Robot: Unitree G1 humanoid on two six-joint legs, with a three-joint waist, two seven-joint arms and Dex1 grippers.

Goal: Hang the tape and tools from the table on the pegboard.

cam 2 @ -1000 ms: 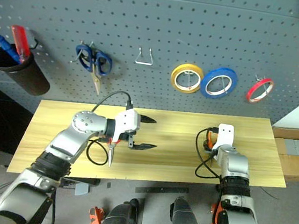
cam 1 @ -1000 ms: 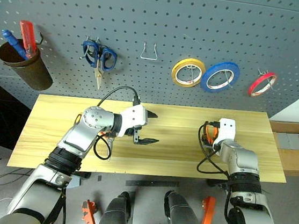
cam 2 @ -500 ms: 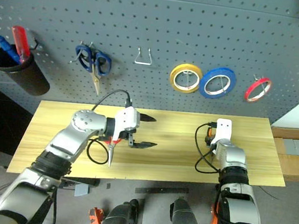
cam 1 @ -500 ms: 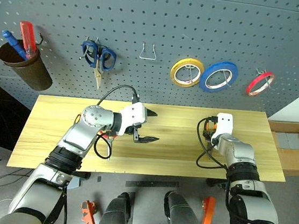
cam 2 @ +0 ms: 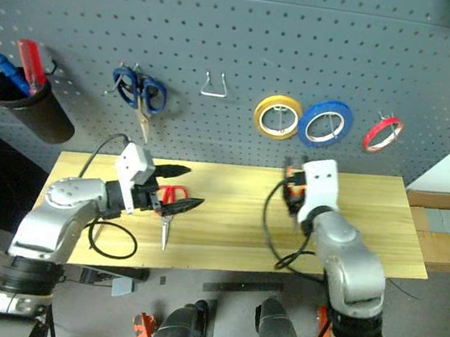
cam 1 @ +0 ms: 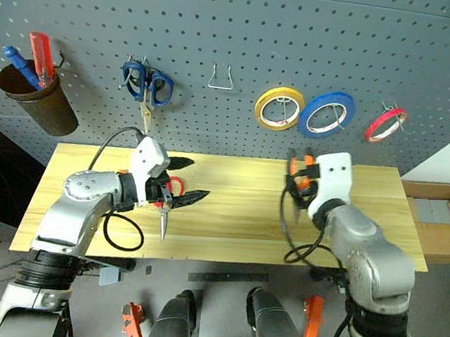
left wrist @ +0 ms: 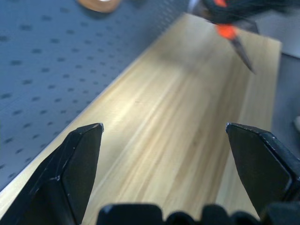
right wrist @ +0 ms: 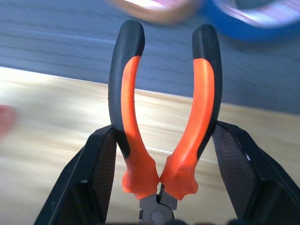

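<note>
Overhead, a dark grey perforated pegboard (cam 1: 248, 33) carries three tape rolls – yellow, blue and the thin red ring (cam 1: 384, 124) – plus blue-handled scissors (cam 1: 147, 86) and a brown cup (cam 1: 39, 103). Below, on the light wooden table (cam 1: 236, 210), lie red-handled scissors (cam 1: 168, 197), beside the left gripper (cam 1: 187, 182), fingers spread. The right gripper (right wrist: 164, 173), risen since earlier, pinches orange-and-black pliers (right wrist: 161, 117).
</note>
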